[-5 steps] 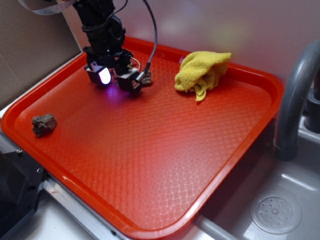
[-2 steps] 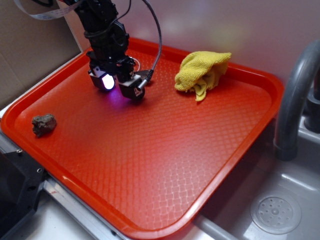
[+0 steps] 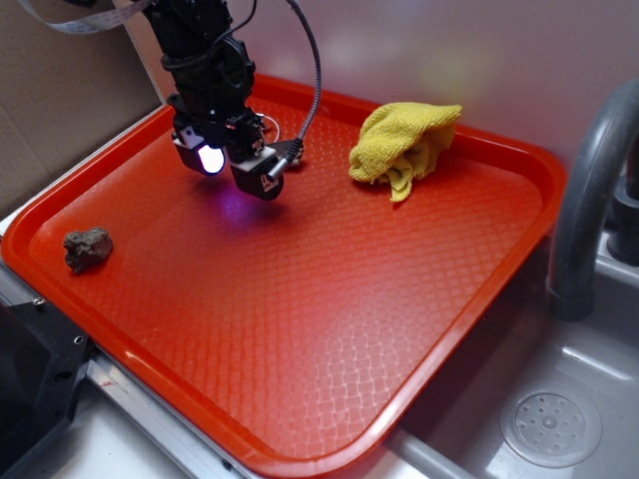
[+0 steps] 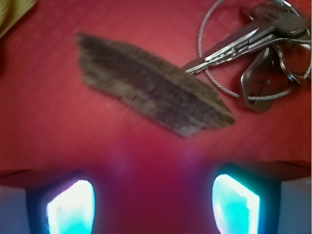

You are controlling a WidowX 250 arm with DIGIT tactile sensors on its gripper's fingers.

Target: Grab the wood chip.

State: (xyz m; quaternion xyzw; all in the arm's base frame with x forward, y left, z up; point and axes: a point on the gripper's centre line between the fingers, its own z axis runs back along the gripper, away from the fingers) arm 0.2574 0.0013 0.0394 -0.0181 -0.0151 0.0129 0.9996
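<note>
The wood chip [image 4: 151, 92] is a flat, tapered brown-grey sliver lying at a slant on the red tray, in the wrist view just ahead of my fingertips. My gripper [image 4: 156, 185] hangs open above the tray, its two glowing pads [image 4: 70, 207] wide apart with only bare tray between them. In the exterior view the gripper [image 3: 235, 172] hovers over the tray's back left part and partly hides the chip.
A key ring with silver keys [image 4: 258, 53] lies right beside the chip's narrow end. A lumpy rock [image 3: 87, 248] sits near the red tray's [image 3: 300, 454] left rim. A yellow cloth [image 3: 404, 145] lies at the back. A grey faucet [image 3: 589, 200] and sink drain [image 3: 551, 427] stand to the right.
The gripper has turned a little and shifted slightly toward the tray's front. It stays open, and nothing on the tray has moved.
</note>
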